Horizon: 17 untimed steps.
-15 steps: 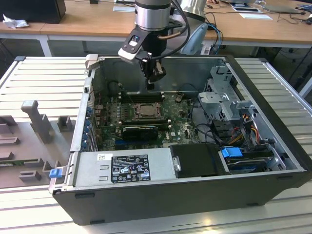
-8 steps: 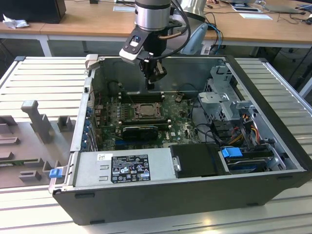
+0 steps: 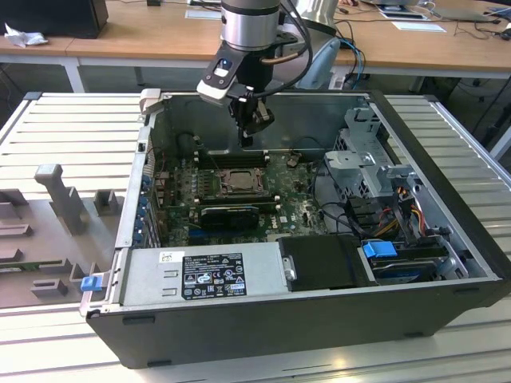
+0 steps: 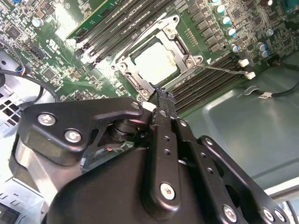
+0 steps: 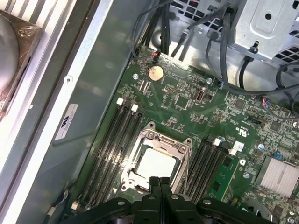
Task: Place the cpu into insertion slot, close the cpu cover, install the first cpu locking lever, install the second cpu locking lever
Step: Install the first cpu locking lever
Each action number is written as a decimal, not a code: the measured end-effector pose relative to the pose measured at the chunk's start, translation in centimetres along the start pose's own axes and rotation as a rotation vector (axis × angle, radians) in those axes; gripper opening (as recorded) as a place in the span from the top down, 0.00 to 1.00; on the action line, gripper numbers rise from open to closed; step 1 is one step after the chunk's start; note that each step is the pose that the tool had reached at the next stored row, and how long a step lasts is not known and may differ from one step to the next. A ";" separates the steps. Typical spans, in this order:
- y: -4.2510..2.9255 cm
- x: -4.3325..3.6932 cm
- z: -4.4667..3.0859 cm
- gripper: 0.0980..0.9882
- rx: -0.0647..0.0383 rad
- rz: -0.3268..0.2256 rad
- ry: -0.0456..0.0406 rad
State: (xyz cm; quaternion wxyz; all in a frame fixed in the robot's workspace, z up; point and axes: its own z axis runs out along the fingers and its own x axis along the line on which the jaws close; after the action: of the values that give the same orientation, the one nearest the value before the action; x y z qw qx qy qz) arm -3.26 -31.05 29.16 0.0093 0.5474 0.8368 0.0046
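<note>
The cpu lies flat in the insertion slot on the green motherboard, its pale metal top showing in both wrist views. The cpu cover lies down over it, framing the chip. A thin metal locking lever sticks out sideways from the socket's corner over the memory slots. My gripper hangs a little above the socket's far edge. It is shut, fingers pressed together, holding nothing.
Black memory slots flank the socket on both sides. The case wall rises close behind it. A drive cage with cables stands at the exterior view's right, the power supply in front. Grey fixtures sit outside the case.
</note>
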 end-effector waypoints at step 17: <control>0.00 0.00 0.00 0.99 -0.001 -0.082 0.0015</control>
State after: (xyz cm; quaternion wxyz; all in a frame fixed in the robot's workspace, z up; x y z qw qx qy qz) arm -3.26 -31.05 29.16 0.0091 0.5125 0.8586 0.0050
